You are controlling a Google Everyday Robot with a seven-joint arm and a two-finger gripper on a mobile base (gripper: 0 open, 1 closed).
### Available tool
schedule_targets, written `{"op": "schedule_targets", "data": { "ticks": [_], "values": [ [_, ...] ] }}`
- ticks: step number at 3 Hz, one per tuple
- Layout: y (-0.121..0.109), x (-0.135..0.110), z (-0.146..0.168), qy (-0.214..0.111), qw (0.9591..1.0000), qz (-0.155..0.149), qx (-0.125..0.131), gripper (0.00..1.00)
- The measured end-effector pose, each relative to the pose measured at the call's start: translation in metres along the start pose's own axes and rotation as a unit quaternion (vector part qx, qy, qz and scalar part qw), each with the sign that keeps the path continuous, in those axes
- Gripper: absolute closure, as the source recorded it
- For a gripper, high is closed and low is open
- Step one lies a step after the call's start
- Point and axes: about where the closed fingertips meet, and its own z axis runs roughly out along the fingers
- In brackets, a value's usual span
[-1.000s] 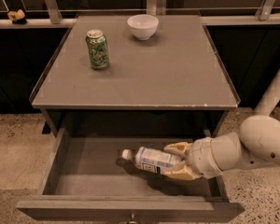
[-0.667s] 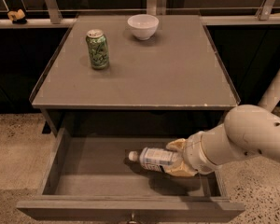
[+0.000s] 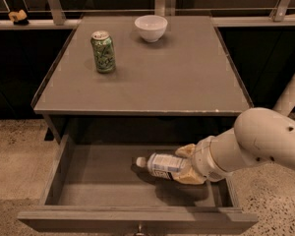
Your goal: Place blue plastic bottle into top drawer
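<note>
The top drawer (image 3: 64, 168) stands pulled open under the grey table. The blue plastic bottle (image 3: 162, 164), clear with a white cap and a pale label, lies on its side inside the drawer, right of the middle, cap pointing left. My gripper (image 3: 183, 165) reaches into the drawer from the right. Its tan fingers (image 3: 187, 150) sit on either side of the bottle's base end, shut on it. The bottle is low, at or just above the drawer floor; I cannot tell whether it rests on it.
On the grey table (image 3: 187, 82) stand a green soda can (image 3: 103, 51) at the back left and a white bowl (image 3: 151, 27) at the back middle. My white arm (image 3: 265, 141) hangs over the drawer's right end. The drawer's front panel (image 3: 137, 221) is nearest the camera.
The bottle and gripper have shifted a little to the right inside the drawer. The arm's elbow has swung up and leftward, closer over the drawer's right side.
</note>
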Motion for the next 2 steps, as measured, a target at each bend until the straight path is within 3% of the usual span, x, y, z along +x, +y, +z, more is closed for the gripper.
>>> {"op": "schedule_targets", "data": {
  "ticks": [2],
  "values": [
    [-0.013, 0.018, 0.039, 0.022, 0.9995, 0.022, -0.008, 1.00]
  ]
}}
